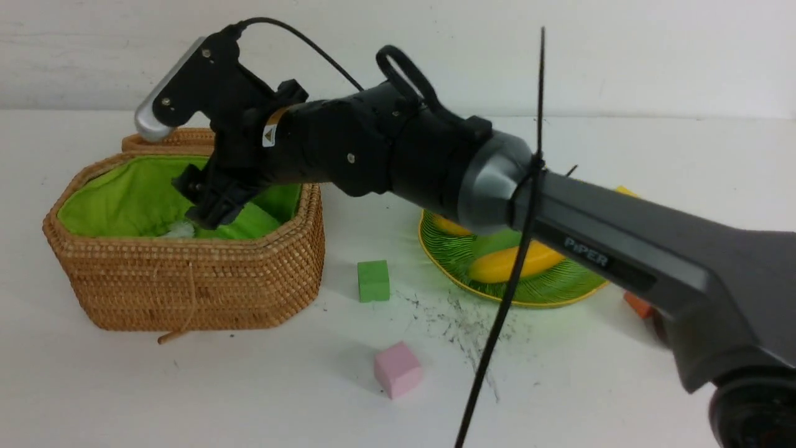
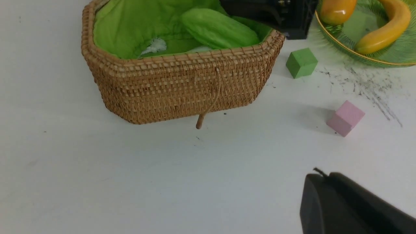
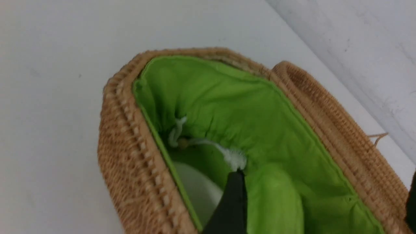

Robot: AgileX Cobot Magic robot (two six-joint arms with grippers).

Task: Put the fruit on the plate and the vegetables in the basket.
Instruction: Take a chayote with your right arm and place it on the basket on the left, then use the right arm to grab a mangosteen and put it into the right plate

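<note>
The white counter (image 1: 186,386) carries one wicker basket (image 1: 186,286) and one green glass plate (image 1: 559,283). The right end effector (image 1: 214,208) hangs over the open basket with its fingers wide apart, clamped on nothing. The gourd (image 2: 219,29) lies free below it on the green lining, beside the white radish (image 3: 195,188) — so two vegetables are in. On the plate I count two fruits, one banana (image 1: 507,261) and one mango (image 2: 336,9). The mangosteen and the tomato ball I cannot find; the right arm hides part of the plate. I judge the task mostly done. The left end effector (image 2: 320,191) is pressed together, empty. Four loose cubes lie on the counter — a green cube (image 1: 373,280), a pink cube (image 1: 398,369), an orange cube (image 1: 637,303), a yellow cube.
</note>
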